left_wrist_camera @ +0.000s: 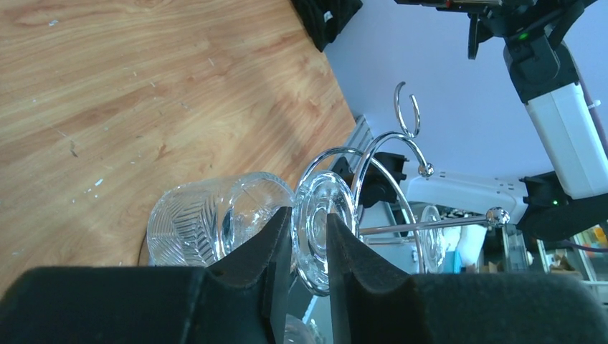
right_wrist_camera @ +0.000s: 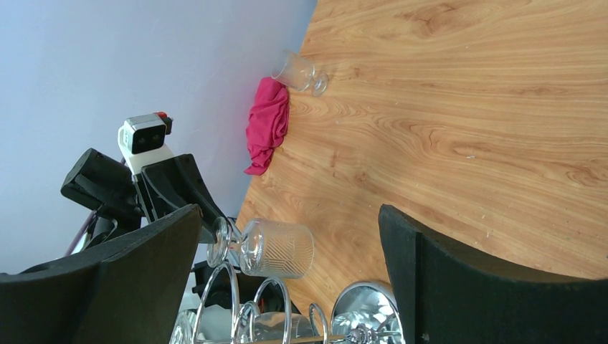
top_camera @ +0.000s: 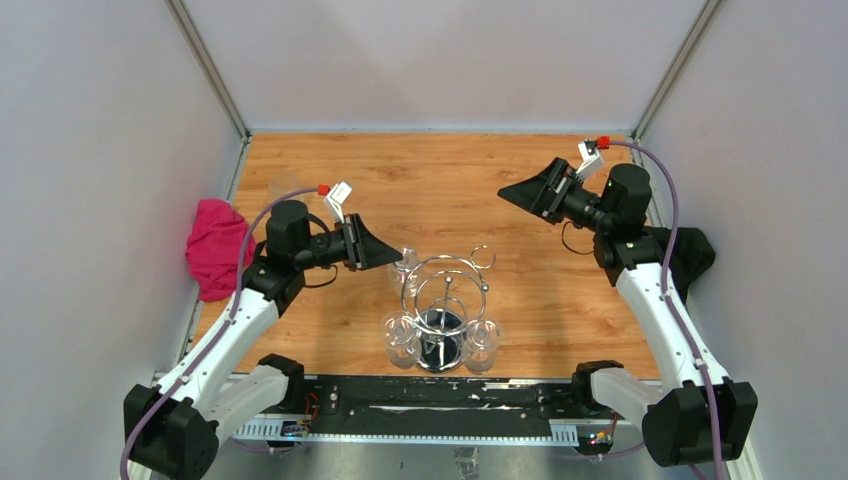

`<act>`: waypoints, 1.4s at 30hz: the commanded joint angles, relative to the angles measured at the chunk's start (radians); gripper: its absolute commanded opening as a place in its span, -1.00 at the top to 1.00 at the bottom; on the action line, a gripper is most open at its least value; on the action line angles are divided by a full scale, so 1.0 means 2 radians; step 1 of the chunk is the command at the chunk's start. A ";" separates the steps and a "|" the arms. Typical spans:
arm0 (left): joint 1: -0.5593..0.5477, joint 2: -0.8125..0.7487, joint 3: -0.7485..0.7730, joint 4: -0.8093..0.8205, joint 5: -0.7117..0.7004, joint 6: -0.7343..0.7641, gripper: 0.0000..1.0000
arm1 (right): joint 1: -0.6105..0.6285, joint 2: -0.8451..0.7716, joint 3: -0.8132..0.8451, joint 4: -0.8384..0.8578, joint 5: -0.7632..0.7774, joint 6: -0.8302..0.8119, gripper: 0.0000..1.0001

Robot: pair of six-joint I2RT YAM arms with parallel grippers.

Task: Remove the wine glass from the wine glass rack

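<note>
Risk number one is that wire loop. The left gripper (left_wrist_camera: 308,216) has its jaws squeezed in on the foot of the wine glass (left_wrist_camera: 201,218), one pad on each face of the disc. It looks like contact on both sides, though I wouldn't swear the hold is firm.

The glass hangs bowl-down on the rack (top_camera: 441,335), on the side facing that arm, with its foot caught in one of the curled wires. Pull straight up or yank sideways and I reckon the foot snags the wire. Then either the glass slips out of those pads or the whole rack tips. My guess is it has to slide out along the loop's open end.

Two more glasses (top_camera: 400,338) hang on the near side, so a wobbling rack could clink them together. The right gripper (top_camera: 515,192) hovers spread wide, holding nothing, well apart from the rack. Off to the left there's a pink cloth (top_camera: 215,245) with a loose glass (right_wrist_camera: 301,72) beside it, nowhere near the action.
</note>
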 commanded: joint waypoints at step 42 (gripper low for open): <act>-0.014 0.059 0.021 0.075 0.023 -0.007 0.57 | -0.004 0.026 -0.028 0.060 -0.032 0.035 -0.98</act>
